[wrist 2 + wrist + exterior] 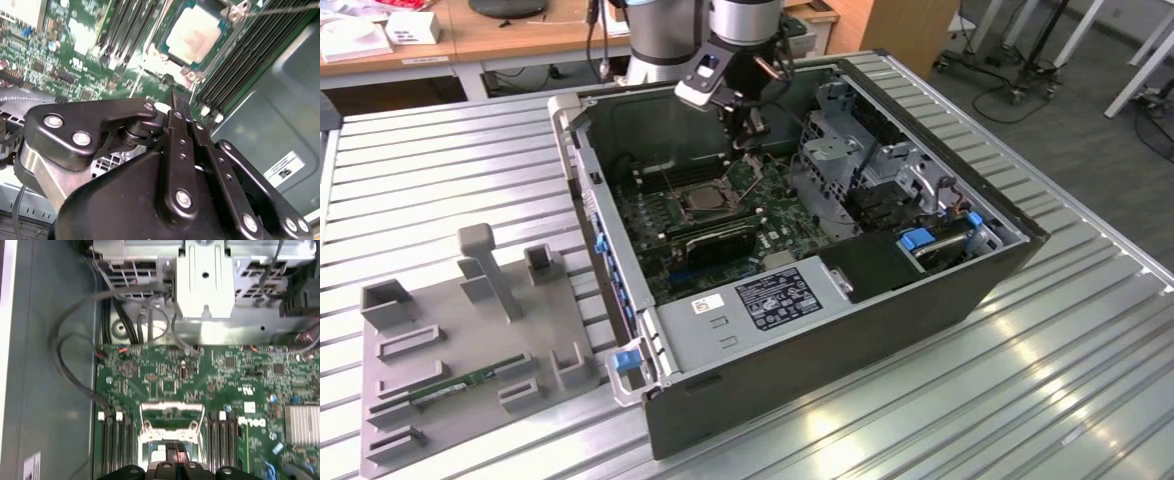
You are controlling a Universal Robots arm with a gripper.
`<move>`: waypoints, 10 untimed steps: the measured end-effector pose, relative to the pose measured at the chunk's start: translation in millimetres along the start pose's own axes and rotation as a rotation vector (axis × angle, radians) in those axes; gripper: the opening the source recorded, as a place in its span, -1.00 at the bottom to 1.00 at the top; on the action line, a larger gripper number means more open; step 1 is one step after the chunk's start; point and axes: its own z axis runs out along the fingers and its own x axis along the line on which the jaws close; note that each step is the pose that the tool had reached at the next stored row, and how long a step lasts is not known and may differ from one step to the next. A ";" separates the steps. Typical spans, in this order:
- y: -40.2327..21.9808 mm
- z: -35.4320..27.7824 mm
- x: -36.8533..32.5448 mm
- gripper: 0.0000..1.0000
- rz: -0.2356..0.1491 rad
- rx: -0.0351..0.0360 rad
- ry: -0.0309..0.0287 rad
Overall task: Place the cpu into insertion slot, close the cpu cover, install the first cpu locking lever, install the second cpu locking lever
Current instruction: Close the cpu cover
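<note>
The cpu, a dull silver-tan square, lies in the insertion slot on the green board inside the open computer case. The silver frame of the cpu cover stands open beside the chip. Its edge also appears as the cpu cover in the first wrist view. A thin wire lever stretches away from one socket corner. My gripper hangs above the board, just off the socket toward the exterior view's right. The gripper has its black fingers pressed together with nothing between them, and the gripper points close to the cover's edge.
A grey perforated drive cage stands close to the arm on the exterior view's right. Black memory slots flank the socket. Loose cables curl along the case wall. A grey fixture tray with a memory stick sits outside the case.
</note>
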 end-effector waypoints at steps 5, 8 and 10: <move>14.7 1.0 0.2 -0.79 0.000 0.0000 -0.0001; 23.9 1.6 0.4 -0.79 0.000 0.0001 -0.0001; 30.5 2.0 0.5 -0.79 0.000 0.0001 -0.0003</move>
